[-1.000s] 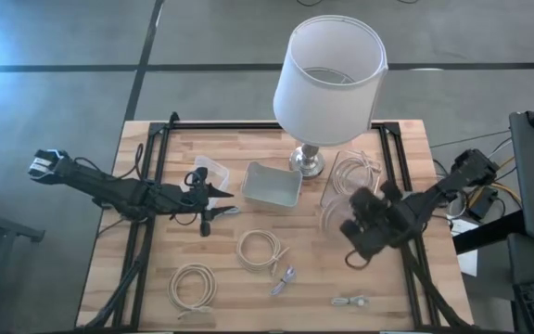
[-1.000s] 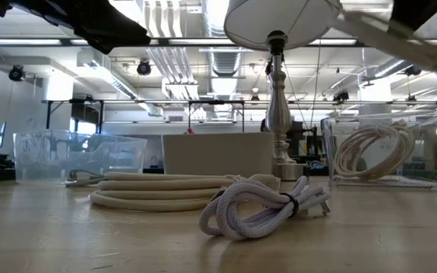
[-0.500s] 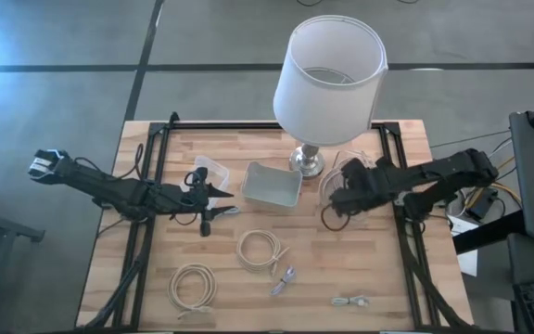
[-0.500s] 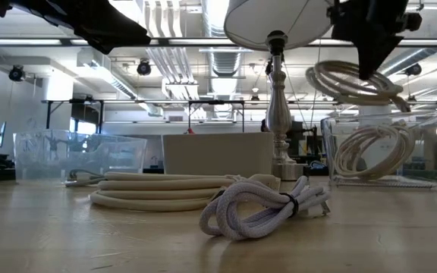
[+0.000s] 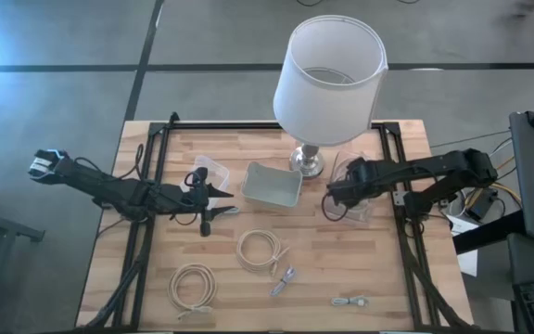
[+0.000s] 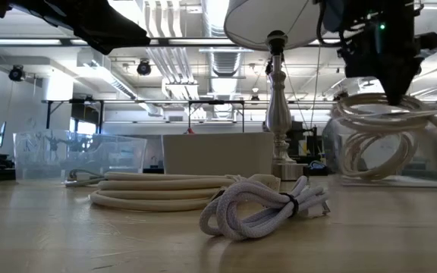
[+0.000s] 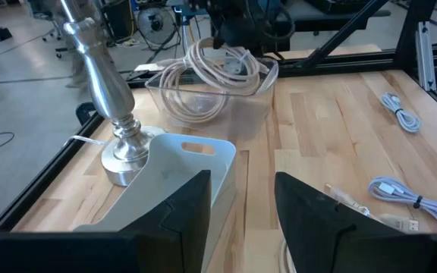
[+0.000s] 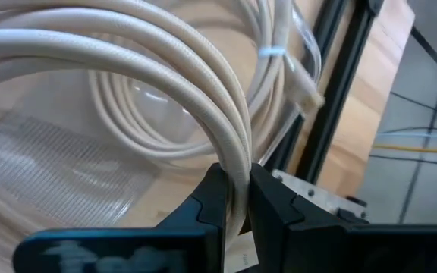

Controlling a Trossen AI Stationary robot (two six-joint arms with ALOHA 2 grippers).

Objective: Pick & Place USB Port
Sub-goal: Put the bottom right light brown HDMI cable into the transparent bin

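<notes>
Right wrist view: right gripper (image 8: 235,199) pinches cream cable coil (image 8: 127,57), its ends cut off.

the right pincer (image 8: 236,199) stood closed on a coiled cream cable (image 8: 150,53), its two dark fingers (image 8: 211,199) pinching one thick loop of it between them. the loop arched up and away from the fingers across most of the view. beneath it lay a clear plastic container (image 8: 44,163) with a ribbed floor, and inside this rested a second cream cable coil (image 8: 139,125), bound by a pale tie (image 8: 273,51), with a connector end (image 8: 306,83) jutting near the container's edge. beyond that ran a black frame rail (image 8: 332,91), then the wooden tabletop (image 8: 381,53) and grey floor (image 8: 423,167) crossed by thin wires.
</notes>
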